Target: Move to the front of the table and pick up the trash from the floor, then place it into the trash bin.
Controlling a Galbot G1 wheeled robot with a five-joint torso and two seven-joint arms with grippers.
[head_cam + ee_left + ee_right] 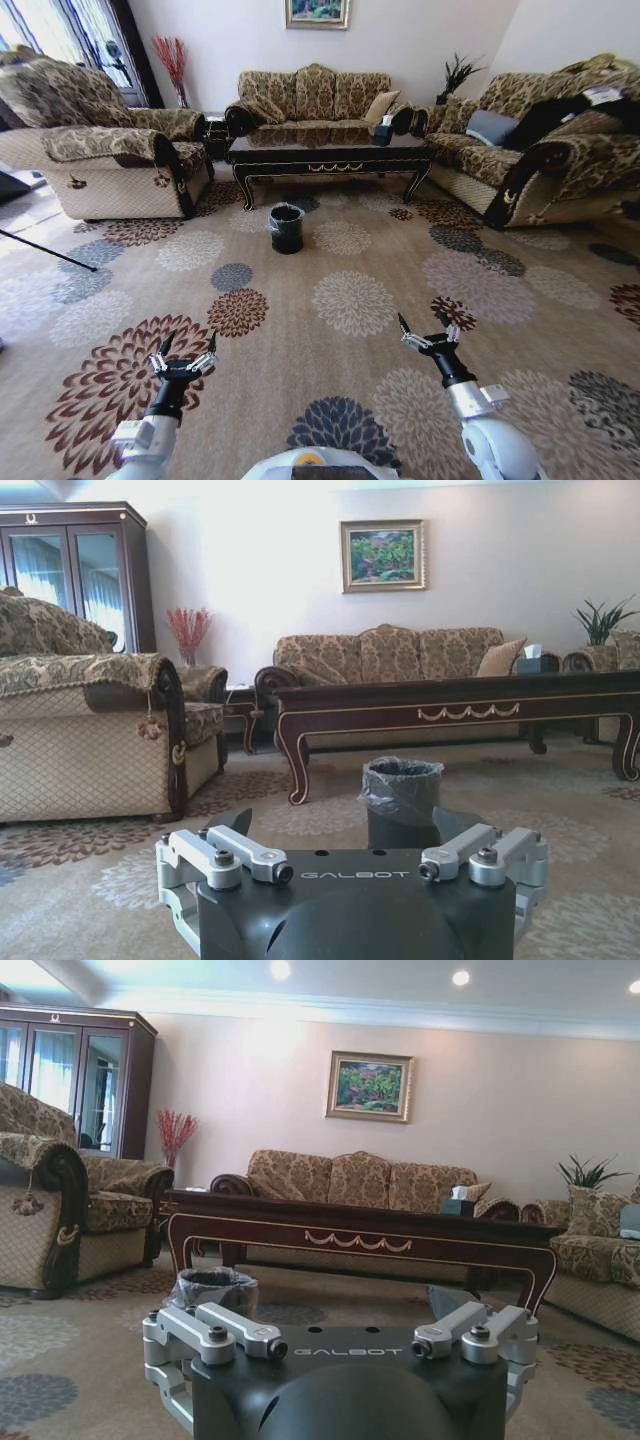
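Low in the head view, both arms reach forward over the floor (330, 330). The left gripper (184, 347) hovers above a brown flower medallion and the right gripper (427, 325) above the edge of a smaller one, each with its dark fingers spread apart and holding nothing. Both point toward the far end of the room.

Ahead of the two grippers a broad stretch of carpet lies open, running up to the trash bin (286, 227). The bin stands well apart from both grippers, slightly nearer the left one's line, and just short of the table (330, 152). An armchair (110, 150) borders the open carpet beyond the left gripper; a sofa (540, 150) borders it beyond the right gripper. A third sofa (310, 97) sits behind the table.

The bin is a small round black bucket with a crinkled clear liner folded over its rim. The table is long, low and glossy dark wood, with curved legs and gold scroll trim. A tissue box (382, 131) rests on its top. I cannot make out any trash scraps on the carpet.
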